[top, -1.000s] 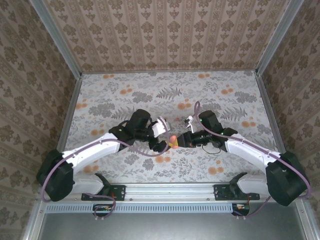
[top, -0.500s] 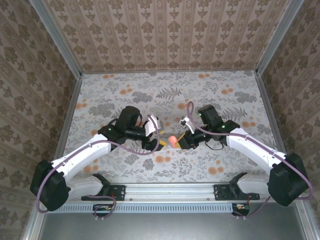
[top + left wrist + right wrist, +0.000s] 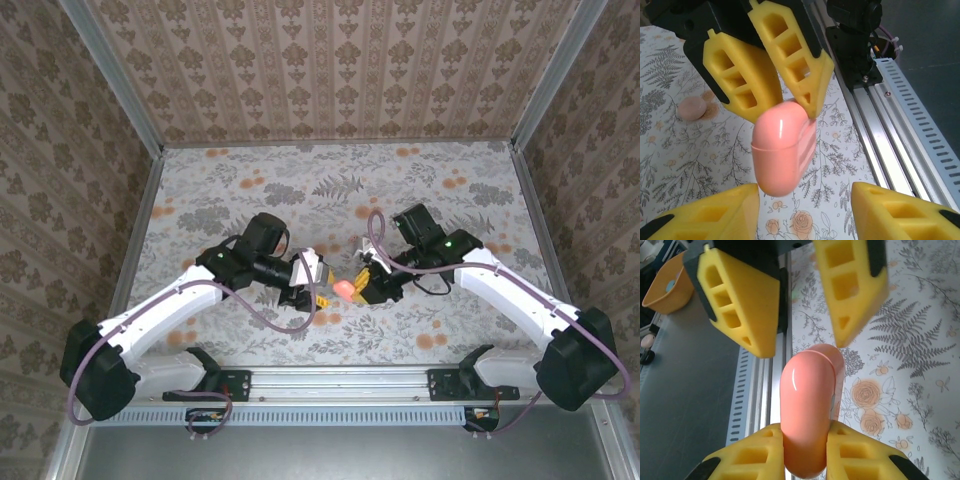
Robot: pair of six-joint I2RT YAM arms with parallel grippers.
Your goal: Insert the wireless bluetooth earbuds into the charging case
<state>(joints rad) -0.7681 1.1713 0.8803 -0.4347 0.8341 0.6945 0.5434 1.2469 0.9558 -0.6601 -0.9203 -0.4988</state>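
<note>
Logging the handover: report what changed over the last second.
The right tool and the coral-pink glossy plastic charging case it holds shifted slightly toward the near edge. The left tool followed and now faces the case, its fingers apart on either side and not touching it. Nothing was let go. Unchanged: the right tool's grip on the case.

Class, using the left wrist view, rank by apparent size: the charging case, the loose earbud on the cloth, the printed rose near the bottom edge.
1. charging case, largest by far, though closest to the camera.
2. earbud and printed rose: about alike, so unranked.
</note>
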